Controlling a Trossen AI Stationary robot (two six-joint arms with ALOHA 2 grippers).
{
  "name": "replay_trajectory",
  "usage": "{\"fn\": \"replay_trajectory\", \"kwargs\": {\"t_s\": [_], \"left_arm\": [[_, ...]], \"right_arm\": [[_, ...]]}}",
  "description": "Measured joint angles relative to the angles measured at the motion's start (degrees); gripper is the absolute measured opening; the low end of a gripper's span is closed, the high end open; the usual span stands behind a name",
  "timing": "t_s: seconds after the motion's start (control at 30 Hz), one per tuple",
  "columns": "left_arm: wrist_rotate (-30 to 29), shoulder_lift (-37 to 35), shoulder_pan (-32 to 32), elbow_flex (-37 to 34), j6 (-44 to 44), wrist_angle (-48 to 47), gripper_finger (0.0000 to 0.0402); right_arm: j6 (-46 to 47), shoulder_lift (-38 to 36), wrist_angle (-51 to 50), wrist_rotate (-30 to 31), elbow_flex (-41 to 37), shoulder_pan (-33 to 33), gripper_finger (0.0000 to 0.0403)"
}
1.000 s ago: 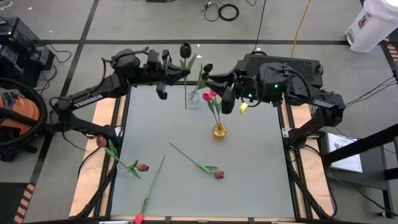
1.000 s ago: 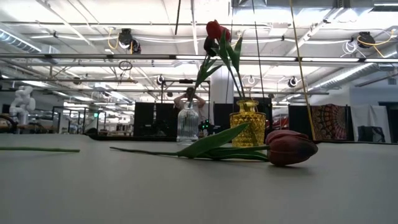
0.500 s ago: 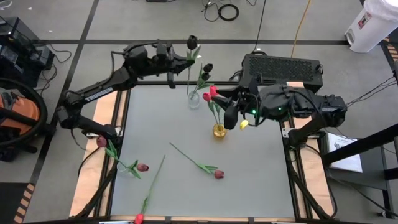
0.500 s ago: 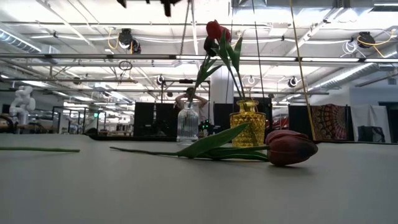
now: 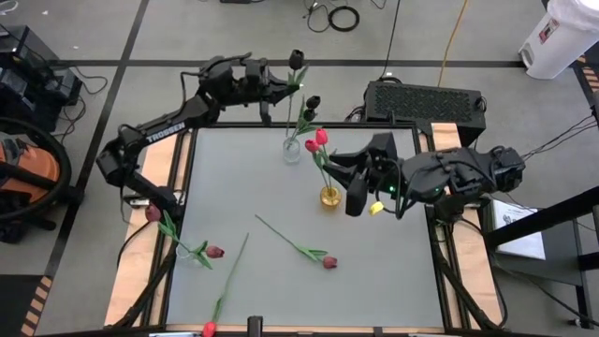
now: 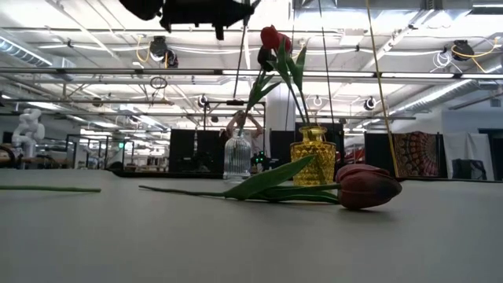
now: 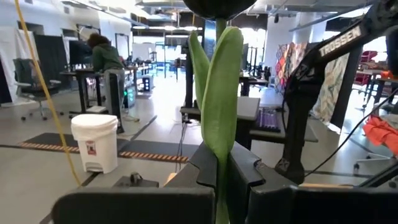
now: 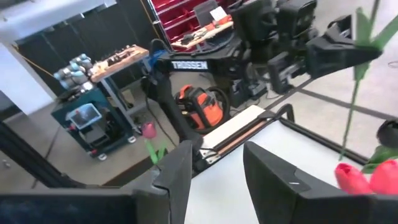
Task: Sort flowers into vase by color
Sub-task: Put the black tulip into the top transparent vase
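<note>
The left tool (image 5: pixel 284 86) hung above the far edge of the matte grey surface (image 5: pixel 374 281), its dark fingers pinched tight on the thin green stem of a black-headed tulip (image 5: pixel 296 60). In the left wrist view the stem (image 7: pixel 221 186) rose between the two hard black fingers (image 7: pixel 202 171), with a long, smooth, blade-shaped leaf (image 7: pixel 219 87) standing in front of it.

Just below that tool, near the far edge, stood a small ribbed clear glass vase (image 5: pixel 292 149) holding two dark tulips (image 5: pixel 312 102). Beside it, nearer the middle of the surface, a round amber glass vase (image 5: pixel 329 197) with a bumpy texture held two bright red-pink tulips (image 5: pixel 316 141) on slender stems.

The right tool (image 5: pixel 339 174) hovered close to the amber vase on the side towards the right edge, its broad angular fingers (image 8: pixel 273 171) parted with nothing between them.

Loose flowers lay flat on the surface: a maroon tulip (image 5: pixel 329 262) with a long stem near the middle, another maroon one (image 5: pixel 214 251) by the left edge, a pink-headed one (image 5: pixel 153 213) hanging over the left edge, and a red one (image 5: pixel 208 329) at the near edge. In the low view the middle tulip's plump, closed head (image 6: pixel 368 187) rested on the surface.
</note>
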Motion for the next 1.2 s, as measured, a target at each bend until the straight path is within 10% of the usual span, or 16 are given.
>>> {"fn": "replay_trajectory", "kwargs": {"t_s": [0.63,1.2], "left_arm": [[12.45,3.53,5.79,-4.49,-0.27,2.36,0.0007],[12.38,5.09,5.97,-5.31,-4.49,14.73,0.0007]], "right_arm": [[2.15,2.35,6.36,7.08,-0.04,3.5,0.0137],[8.24,6.62,9.73,8.22,-0.04,3.24,0.0137]]}}
